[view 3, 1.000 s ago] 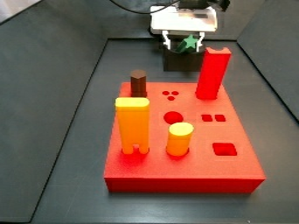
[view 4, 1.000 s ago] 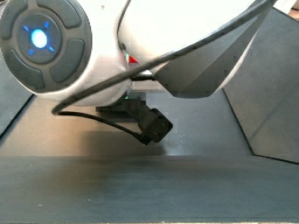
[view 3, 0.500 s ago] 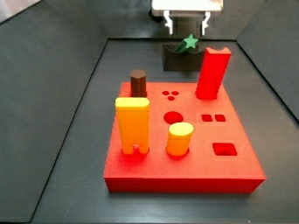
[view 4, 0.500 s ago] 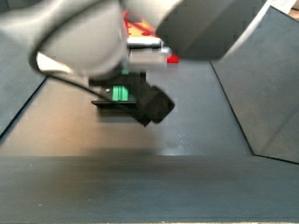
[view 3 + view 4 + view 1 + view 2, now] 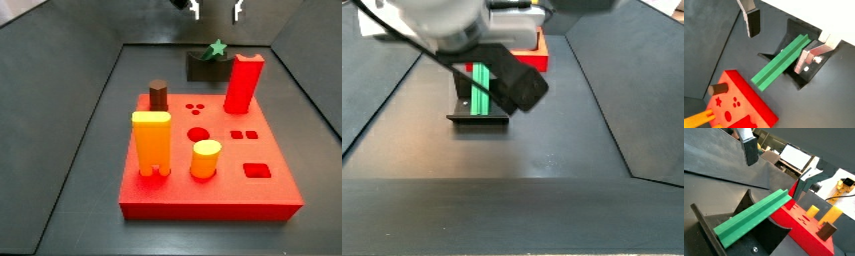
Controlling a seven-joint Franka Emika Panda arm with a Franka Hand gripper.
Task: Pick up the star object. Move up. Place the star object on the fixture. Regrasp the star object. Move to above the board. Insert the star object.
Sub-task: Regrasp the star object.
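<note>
Surface: dark grey matte floor (image 5: 80, 170) enclosed by sloping dark walls; it carries all the pieces.
Gripper: the robot's two-finger gripper (image 5: 215, 9) sits at the 12 o'clock edge in a side view, raised above the fixture; only its two silver finger tips show there.
Jaws: apart and empty; in both wrist views the silver plates with dark pads stand on either side of the green bar, clear of it, one finger (image 5: 750, 20) well off and another finger (image 5: 806, 181) nearer.
Star object: long green bar with a star-shaped end (image 5: 782, 60) lies tilted across the fixture; in a side view its star end (image 5: 217, 48) points up above the block, at about 11 o'clock from the tall red peg.
Star object, other views: the bar (image 5: 754, 219) rests in the notch, one end over the dark floor; from the other side (image 5: 480, 85) it lies lengthwise on the base plate.
Fixture: small, nearly black L-shaped bracket on a base plate (image 5: 477, 119), standing on the floor just beyond the board's far edge (image 5: 202, 68).
Board: large flat bright red rectangular slab with shaped holes (image 5: 207, 180), at the middle of the floor.
Pegs on board: tall red rectangular peg (image 5: 243, 84) at 1 o'clock, brown hexagonal peg (image 5: 158, 95) at 11 o'clock, yellow-orange block peg (image 5: 151, 143) at 9 o'clock, short yellow cylinder (image 5: 205, 158) near centre.
</note>
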